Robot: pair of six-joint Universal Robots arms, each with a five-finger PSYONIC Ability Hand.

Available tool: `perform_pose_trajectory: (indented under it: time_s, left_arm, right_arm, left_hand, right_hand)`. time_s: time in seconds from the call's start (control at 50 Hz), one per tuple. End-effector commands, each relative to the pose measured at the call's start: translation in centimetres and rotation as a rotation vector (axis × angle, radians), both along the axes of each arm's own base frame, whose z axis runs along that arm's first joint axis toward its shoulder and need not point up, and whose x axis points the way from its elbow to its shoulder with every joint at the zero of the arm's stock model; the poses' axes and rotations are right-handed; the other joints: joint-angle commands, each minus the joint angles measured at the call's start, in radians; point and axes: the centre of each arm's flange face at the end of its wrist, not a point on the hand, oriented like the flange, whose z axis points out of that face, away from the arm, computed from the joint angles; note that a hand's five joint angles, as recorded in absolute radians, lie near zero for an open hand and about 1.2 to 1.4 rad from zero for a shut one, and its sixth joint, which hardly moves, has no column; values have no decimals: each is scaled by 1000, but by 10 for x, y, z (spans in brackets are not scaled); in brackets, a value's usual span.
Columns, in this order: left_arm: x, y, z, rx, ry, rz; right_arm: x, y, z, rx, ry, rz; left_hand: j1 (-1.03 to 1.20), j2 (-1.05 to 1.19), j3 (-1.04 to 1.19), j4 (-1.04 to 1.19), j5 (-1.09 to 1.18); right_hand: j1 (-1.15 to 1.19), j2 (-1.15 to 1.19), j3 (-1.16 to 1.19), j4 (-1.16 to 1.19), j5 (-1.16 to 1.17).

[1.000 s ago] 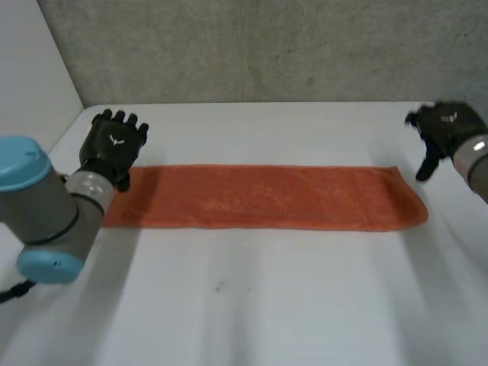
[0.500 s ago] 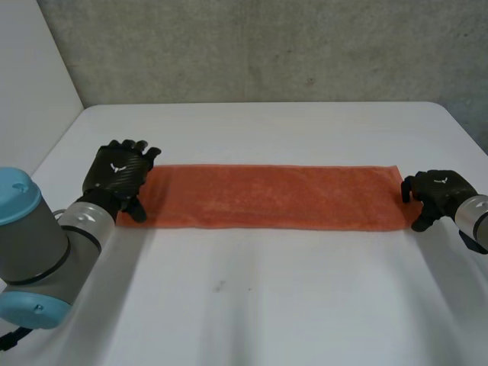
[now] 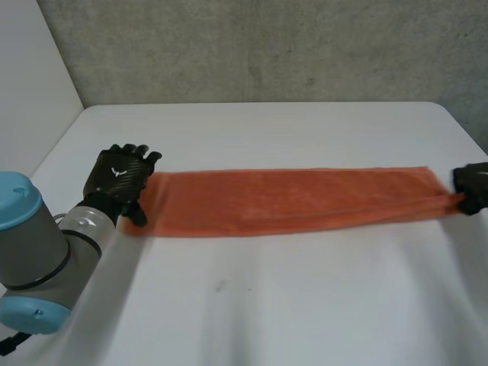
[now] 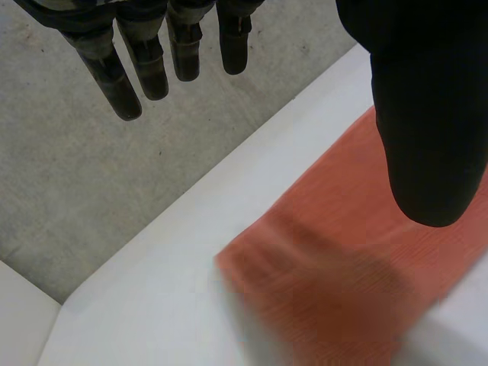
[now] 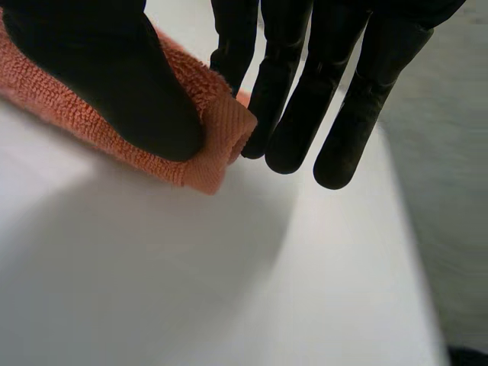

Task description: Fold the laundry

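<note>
A long orange towel [image 3: 290, 200] lies stretched flat across the white table [image 3: 267, 305]. My left hand [image 3: 118, 179] is at the towel's left end, with its fingers [image 4: 152, 53] straight and its thumb [image 4: 431, 114] over the cloth [image 4: 343, 252]; it holds nothing. It does not touch the towel. My right hand [image 3: 474, 187] is at the towel's right end, close to the table's right edge. Its thumb [image 5: 114, 69] pinches the towel's corner [image 5: 217, 133] against the fingers.
A grey wall [image 3: 267, 46] stands behind the table's far edge, and a white panel [image 3: 30, 76] closes off the left side. Bare table runs in front of the towel.
My right hand came down to the towel's right end, closed on it and drew it to the right, stretching the cloth. My left hand settled at the left end and stayed.
</note>
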Motion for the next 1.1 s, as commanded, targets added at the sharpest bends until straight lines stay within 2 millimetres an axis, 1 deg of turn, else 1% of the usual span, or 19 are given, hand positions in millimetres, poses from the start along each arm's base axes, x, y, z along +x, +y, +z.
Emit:
perform_pose_trajectory:
  time_s: [0.02,0.16,0.24,0.26,0.32,0.36,0.38,0.44,0.46,0.52,0.56,0.62,0.7,0.74,0.82,0.88,0.94,1.04,1.1]
  left_arm:
    - [1,1,0,0,0,3]
    - [2,2,-1,5,-2,6]
    - [2,2,0,2,-1,6]
    - [2,2,0,2,-1,6]
    - [2,3,0,2,-1,5]
    - [2,3,1,0,0,5]
    - [2,3,1,-1,0,6]
    - [2,3,2,-4,1,6]
    - [2,3,3,-4,1,8]
    - [3,2,3,-6,1,11]
    - [3,1,3,-6,1,12]
    - [3,2,2,-3,0,11]
    - [3,4,1,3,-1,6]
    - [2,5,1,3,-1,2]
    - [1,6,1,2,-1,-3]
    - [0,5,1,0,0,-5]
    - [-6,6,5,-17,7,-24]
    - [-26,13,14,-50,19,-89]
    - [-35,16,18,-65,24,-117]
  right_arm:
    - [-77,-30,30,-110,257,-200]
    - [-71,-40,55,-194,329,-177]
    - [-16,-35,77,-273,241,-71]
    - [15,-29,86,-310,210,-4]
    - [65,-14,96,-355,173,121]
    - [131,14,102,-407,136,314]
    - [132,14,102,-407,136,315]
    - [207,65,102,-449,81,565]
    - [207,65,102,-449,81,566]
    - [271,122,75,-433,35,809]
    - [280,131,67,-424,31,847]
    - [312,177,24,-359,62,1002]
    - [320,193,-4,-336,132,1051]
    - [318,190,-5,-337,147,1035]
    - [311,182,1,-328,153,972]
    - [297,170,29,-332,122,846]
    - [262,144,48,-275,43,665]
    - [200,121,47,-103,-103,441]
    - [178,119,37,-29,-138,379]
  left_hand:
    - [-23,-26,-38,-30,-44]
    - [-23,-26,-38,-30,-44]
    - [-23,-26,-38,-30,-44]
    - [-23,-26,-38,-30,-44]
    - [-23,-26,-38,-30,-44]
    - [-23,-26,-38,-30,-44]
    - [-23,-26,-38,-30,-44]
    - [-23,-26,-38,-30,-44]
    - [-23,-26,-38,-30,-44]
    - [-23,-26,-38,-30,-44]
    - [-23,-26,-38,-30,-44]
    - [-23,-26,-38,-30,-44]
    - [-23,-26,-38,-30,-44]
    - [-23,-26,-38,-30,-44]
    - [-23,-26,-38,-30,-44]
    - [-23,-26,-38,-30,-44]
    - [-23,-26,-38,-30,-44]
    - [-23,-26,-38,-30,-44]
    - [-23,-26,-38,-30,-44]
  right_hand:
    - [452,227,219,208,256]
    - [452,227,219,208,256]
    - [452,227,219,208,256]
    - [452,227,219,208,256]
    - [452,227,219,208,256]
    - [452,227,219,208,256]
    - [452,227,219,208,256]
    - [452,227,219,208,256]
    - [452,227,219,208,256]
    - [452,227,219,208,256]
    - [452,227,219,208,256]
    - [452,227,219,208,256]
    - [398,173,165,154,202]
    - [-268,-492,-501,-512,-464]
    - [-770,-994,-1003,-1014,-966]
    - [-770,-994,-1003,-1014,-966]
    - [-770,-994,-1003,-1014,-966]
    - [-770,-994,-1003,-1014,-966]
    - [-770,-994,-1003,-1014,-966]
